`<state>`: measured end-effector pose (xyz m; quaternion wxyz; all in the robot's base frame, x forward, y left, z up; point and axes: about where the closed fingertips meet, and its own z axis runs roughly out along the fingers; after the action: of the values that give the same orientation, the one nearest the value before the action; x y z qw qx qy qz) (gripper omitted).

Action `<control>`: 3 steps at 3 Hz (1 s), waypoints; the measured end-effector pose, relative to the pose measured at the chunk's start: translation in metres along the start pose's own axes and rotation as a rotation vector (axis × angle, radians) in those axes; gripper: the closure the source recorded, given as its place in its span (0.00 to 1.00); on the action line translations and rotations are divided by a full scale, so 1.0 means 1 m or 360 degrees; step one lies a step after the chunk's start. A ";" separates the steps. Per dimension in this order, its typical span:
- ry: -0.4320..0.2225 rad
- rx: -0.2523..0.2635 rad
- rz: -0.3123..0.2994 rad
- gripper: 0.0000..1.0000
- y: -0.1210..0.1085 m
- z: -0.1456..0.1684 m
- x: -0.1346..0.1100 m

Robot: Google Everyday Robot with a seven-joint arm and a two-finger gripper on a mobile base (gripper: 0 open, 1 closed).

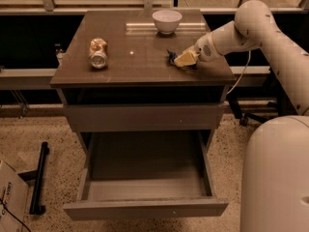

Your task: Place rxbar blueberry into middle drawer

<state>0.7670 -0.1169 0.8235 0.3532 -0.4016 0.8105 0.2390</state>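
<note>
The rxbar blueberry lies on the cabinet top right of centre; only a dark navy end of it shows past my gripper. My gripper is down at the bar's right side, low over the top, with my white arm reaching in from the right. The middle drawer stands pulled out below the top, a deep grey-brown box with nothing visible inside.
A gold and silver can lies on its side on the left of the cabinet top. A white bowl stands at the back. The upper drawer front is shut. My white base fills the lower right. A cardboard box and a black bar lie on the floor at left.
</note>
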 end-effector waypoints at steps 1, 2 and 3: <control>0.0000 0.0000 0.0000 0.06 0.000 -0.001 -0.001; 0.0000 0.0000 0.0000 0.00 0.000 0.000 -0.001; 0.0016 0.0006 -0.0006 0.00 0.001 0.008 0.004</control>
<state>0.7674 -0.1127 0.8158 0.3502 -0.4037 0.8119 0.2347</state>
